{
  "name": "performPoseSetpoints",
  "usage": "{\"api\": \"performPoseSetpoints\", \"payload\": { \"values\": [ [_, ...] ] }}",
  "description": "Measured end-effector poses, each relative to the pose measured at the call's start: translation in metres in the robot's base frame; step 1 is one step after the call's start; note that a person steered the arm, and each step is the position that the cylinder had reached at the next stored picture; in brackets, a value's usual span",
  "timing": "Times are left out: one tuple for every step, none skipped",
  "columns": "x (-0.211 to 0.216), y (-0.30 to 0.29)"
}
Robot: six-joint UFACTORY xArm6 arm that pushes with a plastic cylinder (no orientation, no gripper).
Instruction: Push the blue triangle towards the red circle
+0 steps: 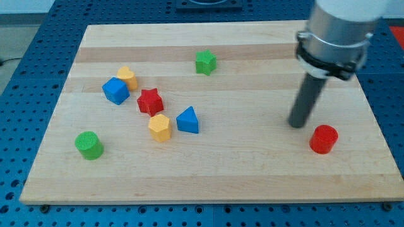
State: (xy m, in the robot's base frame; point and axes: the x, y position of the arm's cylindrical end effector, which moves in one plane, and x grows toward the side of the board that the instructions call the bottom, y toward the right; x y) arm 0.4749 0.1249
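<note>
— Wooden board (252, 183) on blue pegboard: where's your rod?
— Upright at the view's right, my tip (297, 125) just left of the red circle (324, 139), touching nothing. No fingers to open.
— Blocks?
— Eight. Your blue triangle (188, 120) sits mid-board, well apart, beside one yellow hexagon (160, 127).

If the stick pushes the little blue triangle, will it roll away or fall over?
Probably neither. The small blue triangular block sits flat on the smooth wooden board, so it should slide, not roll. It looks squat and solid, so tipping seems unlikely. Its slanted sides may make it spin if nudged off-centre. My tip is far off, beside the red round block.
</note>
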Motion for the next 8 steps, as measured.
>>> {"api": "performPoseSetpoints", "payload": {
  "values": [
    [-0.054, -0.065],
    [-0.072, -0.169],
    [-0.046, -0.239],
    [-0.003, -0.213],
    [0.023, -0.153],
    [0.027, -0.123],
    [0.039, -0.111],
    [0.043, -0.067]
  ]
}}
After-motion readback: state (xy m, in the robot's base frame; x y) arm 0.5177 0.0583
